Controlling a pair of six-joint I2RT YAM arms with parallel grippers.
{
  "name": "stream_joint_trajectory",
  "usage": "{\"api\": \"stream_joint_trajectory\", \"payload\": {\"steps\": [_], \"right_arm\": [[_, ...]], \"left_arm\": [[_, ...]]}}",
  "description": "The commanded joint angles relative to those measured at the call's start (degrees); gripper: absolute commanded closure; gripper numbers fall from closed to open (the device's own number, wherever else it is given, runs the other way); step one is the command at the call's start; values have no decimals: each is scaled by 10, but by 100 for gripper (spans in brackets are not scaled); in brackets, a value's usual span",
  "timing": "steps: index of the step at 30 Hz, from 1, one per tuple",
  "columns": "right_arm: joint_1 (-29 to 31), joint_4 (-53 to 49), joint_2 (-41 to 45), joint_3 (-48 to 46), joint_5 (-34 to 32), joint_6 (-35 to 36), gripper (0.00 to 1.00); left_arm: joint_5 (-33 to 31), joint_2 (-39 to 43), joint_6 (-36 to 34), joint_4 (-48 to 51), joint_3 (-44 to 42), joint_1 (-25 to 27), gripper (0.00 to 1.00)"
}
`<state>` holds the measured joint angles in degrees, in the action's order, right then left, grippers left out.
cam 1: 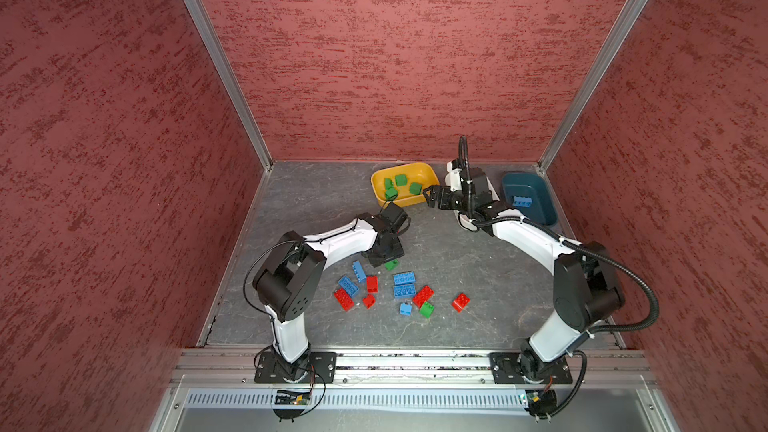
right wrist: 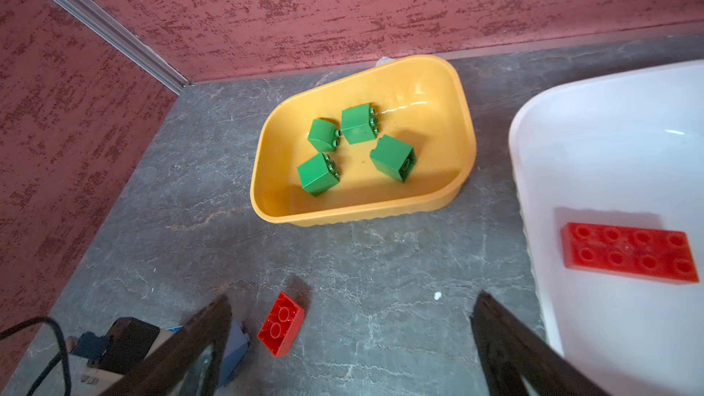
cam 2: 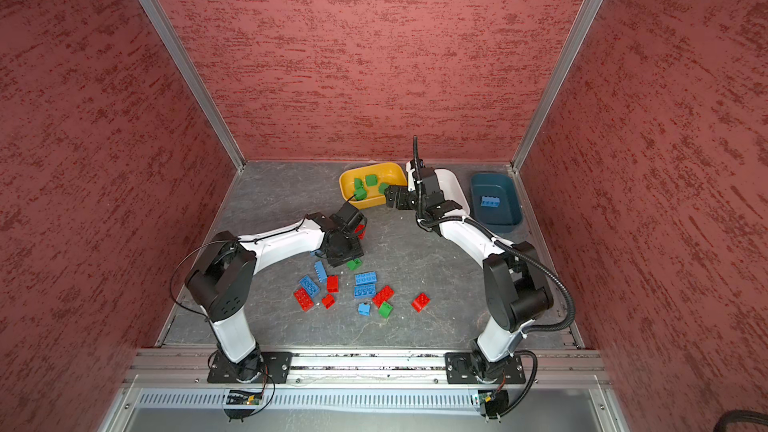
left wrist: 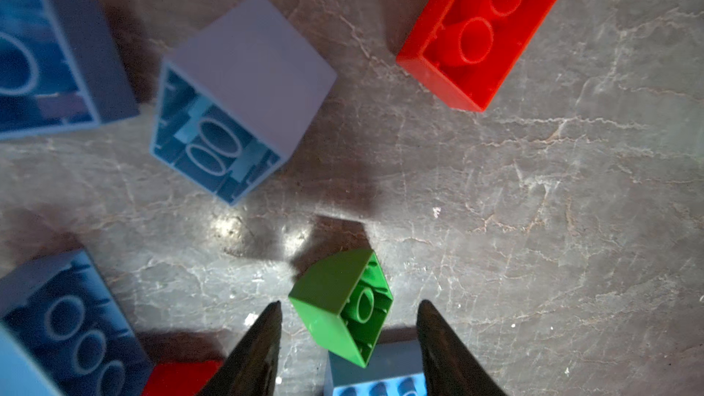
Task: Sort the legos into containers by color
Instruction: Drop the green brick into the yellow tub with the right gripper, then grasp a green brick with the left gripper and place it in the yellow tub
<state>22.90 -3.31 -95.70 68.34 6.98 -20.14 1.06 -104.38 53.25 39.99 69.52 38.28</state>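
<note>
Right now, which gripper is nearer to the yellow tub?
The right. The right gripper hangs open just beside the rim of the yellow tub; the left gripper is farther off, straddling a loose green brick.

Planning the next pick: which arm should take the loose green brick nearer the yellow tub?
Left. The left gripper straddles the green brick, jaws apart; the right gripper hangs open by the yellow tub.

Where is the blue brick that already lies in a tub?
In both top views the blue brick lies alone inside the teal tub, near the far right corner, right of the white tub.
</note>
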Motion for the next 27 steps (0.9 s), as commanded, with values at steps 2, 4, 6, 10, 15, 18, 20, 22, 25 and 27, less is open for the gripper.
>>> {"api": "stream_joint_trajectory", "payload": {"steps": [2, 4, 6, 10, 15, 18, 20, 22, 25, 27], "right_arm": [[2, 18, 16, 5, -30, -2, 1], [2, 17, 15, 10, -29, -3, 1], [2, 17, 12, 14, -27, -2, 1], [2, 16, 7, 21, -24, -4, 1], [2, 17, 9, 16, -28, -13, 1], [2, 14, 15, 8, -34, -13, 1], [2, 10, 19, 2, -39, -11, 1], [2, 6, 24, -4, -45, -11, 1], [3, 10, 28, -14, -48, -17, 1], [2, 11, 29, -17, -49, -20, 1]], "left_arm": [[1, -18, 15, -8, -6, 1, 45], [-1, -20, 18, -7, -8, 1, 45], [4, -22, 22, -12, -14, 1, 48], [22, -29, 32, -31, -30, 0, 54], [28, -40, 23, -28, -20, -1, 61], [25, -38, 20, -34, -21, 0, 65], [25, -35, 18, -40, -24, 0, 68], [31, -29, 13, -58, -31, 2, 71], [34, -19, 6, -76, -39, 4, 75], [28, -14, 3, -75, -38, 4, 76]]}}
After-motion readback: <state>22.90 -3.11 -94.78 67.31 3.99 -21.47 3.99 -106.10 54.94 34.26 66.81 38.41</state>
